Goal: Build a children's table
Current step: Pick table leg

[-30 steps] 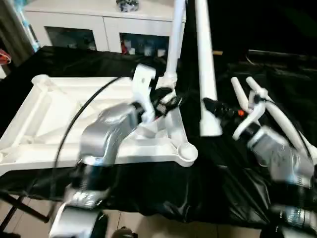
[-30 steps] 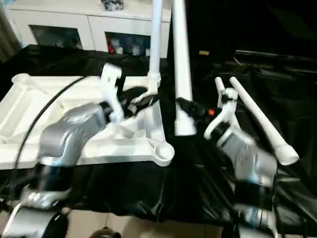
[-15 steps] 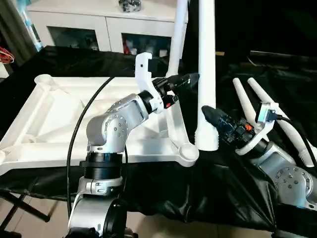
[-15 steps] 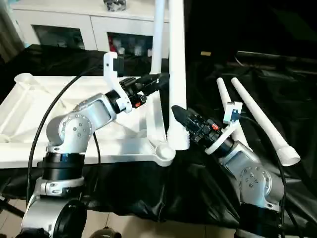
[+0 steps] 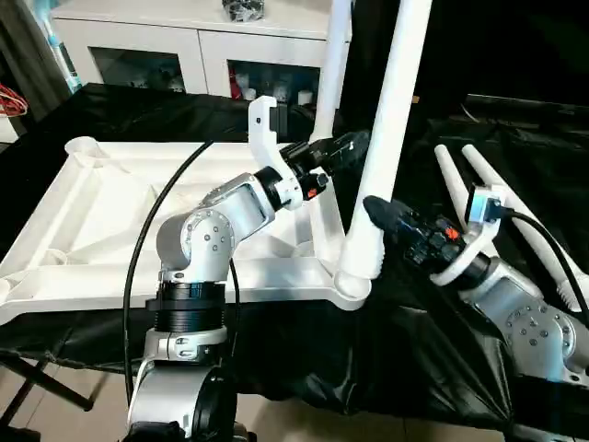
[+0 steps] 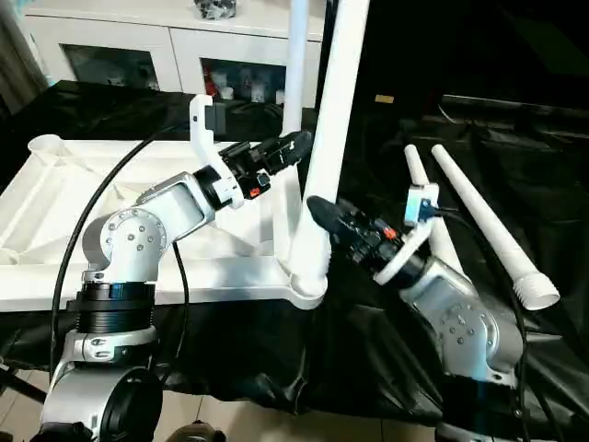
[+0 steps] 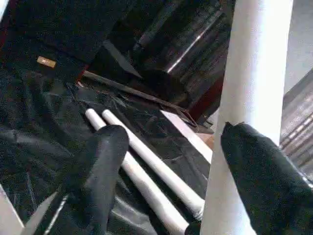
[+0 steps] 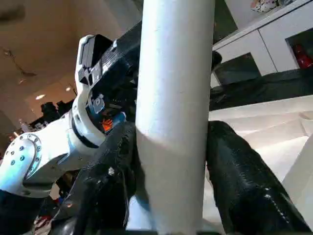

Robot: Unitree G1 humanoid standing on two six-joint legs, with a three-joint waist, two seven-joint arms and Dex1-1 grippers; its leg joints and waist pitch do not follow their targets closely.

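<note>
A table leg [image 5: 386, 157] is clamped in the right end effector [image 5: 379, 214] over the tabletop's [image 5: 110, 212] five-o'clock corner socket [image 5: 352, 284]; the left end effector [image 5: 342, 147] is spread apart beside it. The leg should be kept plumb while pressed in.

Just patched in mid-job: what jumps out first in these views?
A tall white leg stands tilted, its foot at the near corner socket of the upturned tabletop, clamped by the right gripper. The left gripper hovers open beside it. Two spare legs lie on the black cloth to the right.
</note>
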